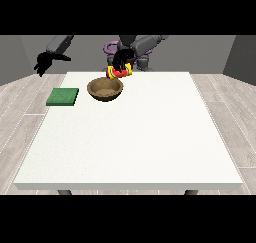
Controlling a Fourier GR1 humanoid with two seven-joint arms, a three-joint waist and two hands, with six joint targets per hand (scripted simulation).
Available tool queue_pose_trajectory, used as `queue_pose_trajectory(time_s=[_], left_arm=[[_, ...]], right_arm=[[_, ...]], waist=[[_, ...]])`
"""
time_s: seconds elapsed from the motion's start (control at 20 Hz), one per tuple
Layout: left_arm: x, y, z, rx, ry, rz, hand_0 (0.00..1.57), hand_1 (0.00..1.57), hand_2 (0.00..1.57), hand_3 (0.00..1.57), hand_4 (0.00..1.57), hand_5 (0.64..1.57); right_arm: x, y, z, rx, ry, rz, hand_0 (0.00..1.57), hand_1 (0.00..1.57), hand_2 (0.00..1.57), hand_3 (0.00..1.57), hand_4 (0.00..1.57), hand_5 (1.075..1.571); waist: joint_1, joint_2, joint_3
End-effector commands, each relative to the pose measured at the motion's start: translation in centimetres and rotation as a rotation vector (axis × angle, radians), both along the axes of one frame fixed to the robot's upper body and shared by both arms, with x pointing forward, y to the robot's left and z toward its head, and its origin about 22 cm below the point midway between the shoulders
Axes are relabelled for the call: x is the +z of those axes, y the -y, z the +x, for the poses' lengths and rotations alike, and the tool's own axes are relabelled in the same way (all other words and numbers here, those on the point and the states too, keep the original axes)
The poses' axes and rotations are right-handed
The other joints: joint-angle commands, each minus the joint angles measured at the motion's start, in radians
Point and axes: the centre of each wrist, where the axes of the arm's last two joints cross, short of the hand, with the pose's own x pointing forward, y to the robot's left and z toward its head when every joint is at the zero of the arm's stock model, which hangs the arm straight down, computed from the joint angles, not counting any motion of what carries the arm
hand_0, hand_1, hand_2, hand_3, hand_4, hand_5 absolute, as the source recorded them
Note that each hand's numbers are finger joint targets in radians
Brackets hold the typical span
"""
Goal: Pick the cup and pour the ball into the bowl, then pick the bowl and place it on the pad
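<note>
Front view. Cup (pixel 120 72), yellow with a red patch on its side, is held in the air by the hand at the view's right (pixel 120 61), fingers curled round it from above. The cup is tipped, mouth facing left and down, directly over the far rim of the bowl (pixel 105 89). Ball: not visible, either in the cup mouth or in the bowl; cannot tell where it is.

Bowl: brown, wide and shallow, upright on the tabletop (pixel 130 137) in the far-left part. Pad (pixel 63 97): flat green square, just left of the bowl, near the tabletop's left edge, with a small gap between them.

Hand at the view's left (pixel 43 65): raised off the tabletop beyond its far-left corner, fingers hanging relaxed, holding nothing.

Judgement, handling: the cup looks small, rigid and light; a wrap round its side wall suits it and leaves the mouth free for pouring. The bowl looks stiff and wood-like, probably heavier than the cup and too wide to wrap. Best taken at the rim, thumb inside and fingers outside, on the side nearest the pad. Keep it level during the carry, since a loose ball would roll out. The pad is thin and may shift if the bowl is dragged on; set down from above.
</note>
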Motion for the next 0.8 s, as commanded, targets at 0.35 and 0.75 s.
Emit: queue_pose_trajectory(time_s=[0.35, 0.75], left_arm=[[2.7, 1.2, 1.4, -0.048, 0.039, 0.386, 0.77, 0.77, 1.57, 1.57, 1.2, 1.416], [7.1, 3.9, 0.8, -0.081, 0.142, 0.477, 1.53, 1.53, 1.57, 1.57, 1.21, 1.457]], right_arm=[[-0.9, -0.3, -0.3, 0.037, -0.061, 0.015, 0.0, 0.0, 0.0, 0.24, 0.0, 1.521], [-1.6, 0.2, -0.8, -0.027, -0.042, 0.007, 0.0, 0.0, 0.0, 0.14, 0.0, 1.52]], waist=[[-0.023, -0.058, -0.0002], [0.03, -0.032, 0.0]])
